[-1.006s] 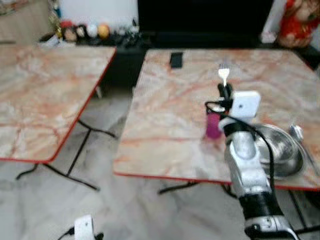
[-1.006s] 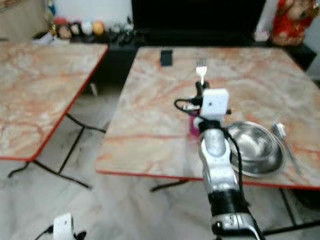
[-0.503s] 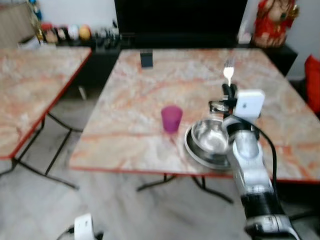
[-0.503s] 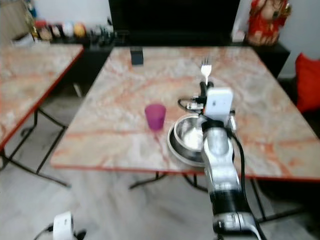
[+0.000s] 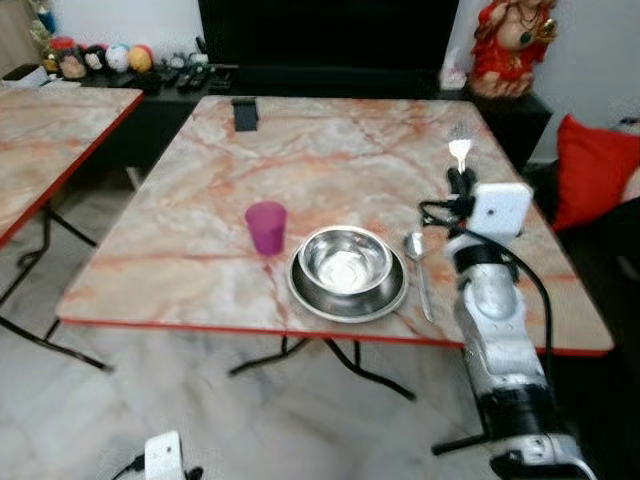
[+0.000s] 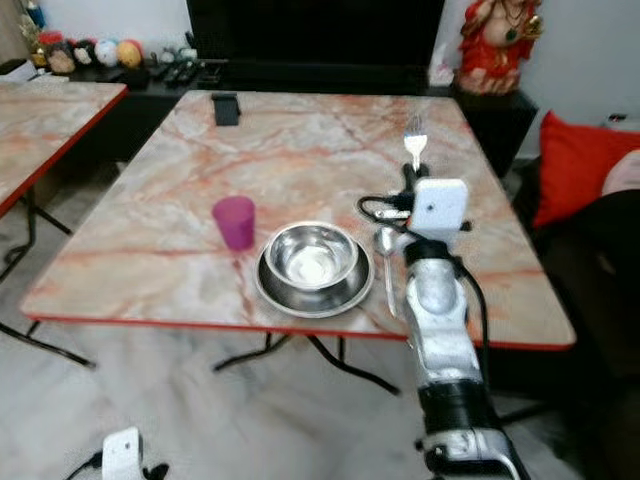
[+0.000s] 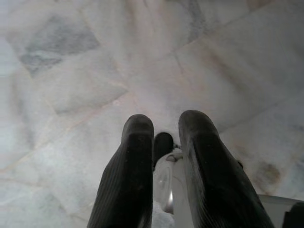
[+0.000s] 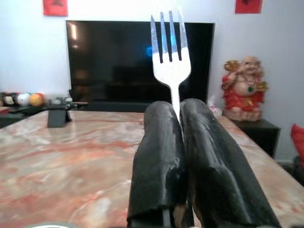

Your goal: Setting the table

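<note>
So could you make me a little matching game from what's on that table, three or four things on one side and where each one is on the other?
Things:
1. fork
2. spoon
3. purple cup
4. steel bowl

Places:
A. sitting on the steel plate
B. standing on the table to the robot's left of the plate
C. pinched upright in the right hand
D. lying flat on the table at the plate's right edge

Pairs: 1-C, 2-D, 3-B, 4-A
</note>
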You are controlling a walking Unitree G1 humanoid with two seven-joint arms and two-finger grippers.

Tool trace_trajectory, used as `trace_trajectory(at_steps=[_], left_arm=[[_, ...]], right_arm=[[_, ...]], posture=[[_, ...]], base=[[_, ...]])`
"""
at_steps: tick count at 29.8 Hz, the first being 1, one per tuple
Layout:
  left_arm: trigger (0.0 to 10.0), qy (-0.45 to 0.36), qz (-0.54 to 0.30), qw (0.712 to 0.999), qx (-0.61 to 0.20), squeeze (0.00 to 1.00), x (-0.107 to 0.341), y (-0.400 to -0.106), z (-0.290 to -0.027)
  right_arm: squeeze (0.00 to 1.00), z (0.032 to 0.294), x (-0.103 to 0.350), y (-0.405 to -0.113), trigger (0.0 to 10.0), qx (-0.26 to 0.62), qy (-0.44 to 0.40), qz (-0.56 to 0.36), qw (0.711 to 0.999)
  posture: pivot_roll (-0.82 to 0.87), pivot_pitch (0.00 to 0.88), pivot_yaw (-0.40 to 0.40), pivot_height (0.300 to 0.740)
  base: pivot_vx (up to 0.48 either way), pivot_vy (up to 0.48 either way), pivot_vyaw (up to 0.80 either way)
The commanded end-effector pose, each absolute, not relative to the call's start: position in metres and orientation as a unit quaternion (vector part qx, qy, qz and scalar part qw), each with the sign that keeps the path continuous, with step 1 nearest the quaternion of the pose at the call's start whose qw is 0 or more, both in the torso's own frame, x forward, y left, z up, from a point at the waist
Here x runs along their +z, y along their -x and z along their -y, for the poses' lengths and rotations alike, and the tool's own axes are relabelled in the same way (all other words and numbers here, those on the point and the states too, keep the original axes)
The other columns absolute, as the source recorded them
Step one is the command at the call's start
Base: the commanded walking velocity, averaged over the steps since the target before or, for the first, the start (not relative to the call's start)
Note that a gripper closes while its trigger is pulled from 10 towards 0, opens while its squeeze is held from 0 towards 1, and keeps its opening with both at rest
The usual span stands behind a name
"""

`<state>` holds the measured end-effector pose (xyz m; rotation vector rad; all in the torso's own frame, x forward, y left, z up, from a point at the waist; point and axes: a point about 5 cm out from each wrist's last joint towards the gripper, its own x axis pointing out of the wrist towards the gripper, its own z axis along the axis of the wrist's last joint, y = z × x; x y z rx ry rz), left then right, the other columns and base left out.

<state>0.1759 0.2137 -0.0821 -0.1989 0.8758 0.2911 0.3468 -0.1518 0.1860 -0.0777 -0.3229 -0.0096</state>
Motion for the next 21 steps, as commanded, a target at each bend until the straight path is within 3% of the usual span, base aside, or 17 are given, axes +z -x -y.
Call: trace_trajectory(at_steps=[1,16,21], left_arm=[[10.0,0.092,-0.428,0.887,0.144,0.0,-0.083,-0.172,-0.217],[10.0,0.096,-0.428,0.887,0.146,0.0,-0.084,-0.172,-0.217],[10.0,0.096,-0.431,0.886,0.141,0.0,-0.084,-0.171,-0.216]], right_arm=[[0.0,0.156,0.191,-0.347,10.0,-0.011,0.036,0.168,0.985],[0.0,0.16,0.187,-0.35,10.0,-0.025,0.044,0.152,0.987],[0.0,0.188,0.183,-0.361,10.0,-0.079,0.087,0.081,0.99]], posture=[[-0.01,0.0,0.022,0.74],[-0.01,0.0,0.025,0.74],[-0.03,0.0,0.038,0.74]], base=[[0.0,0.0,0.0],[0.0,0.0,0.0],[0.0,0.0,0.0]])
